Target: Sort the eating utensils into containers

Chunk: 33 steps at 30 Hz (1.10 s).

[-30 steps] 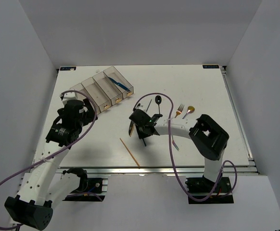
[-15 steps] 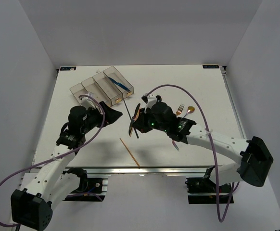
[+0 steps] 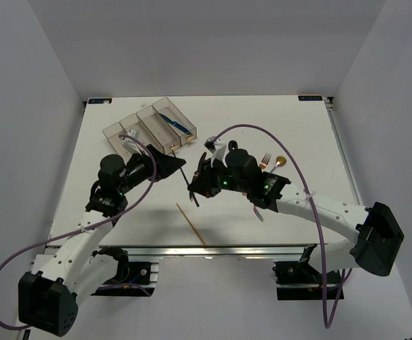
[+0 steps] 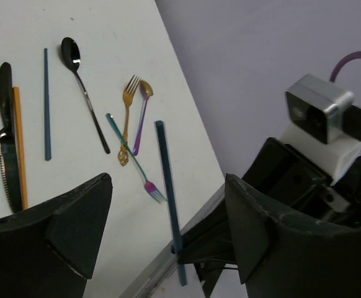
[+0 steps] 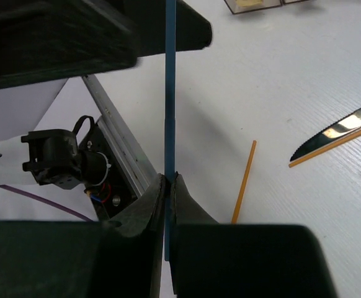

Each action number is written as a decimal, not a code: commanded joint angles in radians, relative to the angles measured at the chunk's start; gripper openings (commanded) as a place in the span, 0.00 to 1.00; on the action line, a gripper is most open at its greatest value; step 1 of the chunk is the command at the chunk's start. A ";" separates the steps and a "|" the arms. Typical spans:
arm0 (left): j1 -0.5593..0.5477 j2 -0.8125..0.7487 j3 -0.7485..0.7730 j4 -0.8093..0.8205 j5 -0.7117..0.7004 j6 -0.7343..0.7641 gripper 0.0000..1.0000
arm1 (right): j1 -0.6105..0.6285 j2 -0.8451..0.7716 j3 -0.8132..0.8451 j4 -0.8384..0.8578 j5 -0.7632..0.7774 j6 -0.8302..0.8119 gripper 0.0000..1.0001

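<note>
The right gripper (image 5: 168,180) is seen pressed shut on a dark blue chopstick (image 5: 170,93), which is pinched near its lower end and stands up straight out of the fingertips. The left gripper (image 4: 168,186) is held wide open, and nothing is gripped by it. The upper part of the chopstick is placed in the gap between the left fingers (image 4: 75,211), apart from both, closer to the right-hand one in the wrist view.

Beyond the left fingertips, the rest of the cutlery is laid out on the table: a black knife (image 4: 4,136) with a wooden chopstick (image 4: 19,146) touching it, a second blue chopstick (image 4: 46,102), a black spoon (image 4: 84,93), a gold fork (image 4: 128,112), a purple spoon (image 4: 142,115) and an iridescent fork (image 4: 134,158) crossed over the gold one. Another wooden chopstick (image 5: 244,182) is seen lying on the table below the right fingertips.

The containers (image 3: 149,129) are set on the table near the left gripper, on its far side; a blue knife (image 3: 178,124) is lodged in the rightmost one.
</note>
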 commanded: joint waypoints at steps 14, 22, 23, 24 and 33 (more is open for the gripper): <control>-0.001 0.081 0.079 -0.089 -0.130 0.019 0.00 | -0.007 0.031 0.056 0.070 0.044 -0.001 0.39; 0.070 0.418 0.463 -0.648 -0.892 0.186 0.00 | -0.043 -0.047 0.027 -0.127 0.340 -0.053 0.89; 0.088 0.467 0.501 -0.692 -0.958 0.199 0.00 | -0.044 -0.058 0.018 -0.133 0.339 -0.061 0.89; 0.110 0.566 0.587 -0.719 -0.975 0.206 0.00 | -0.044 -0.064 0.012 -0.138 0.336 -0.064 0.89; 0.327 0.958 1.011 -0.883 -0.997 0.252 0.00 | -0.047 -0.125 -0.047 -0.182 0.322 -0.118 0.89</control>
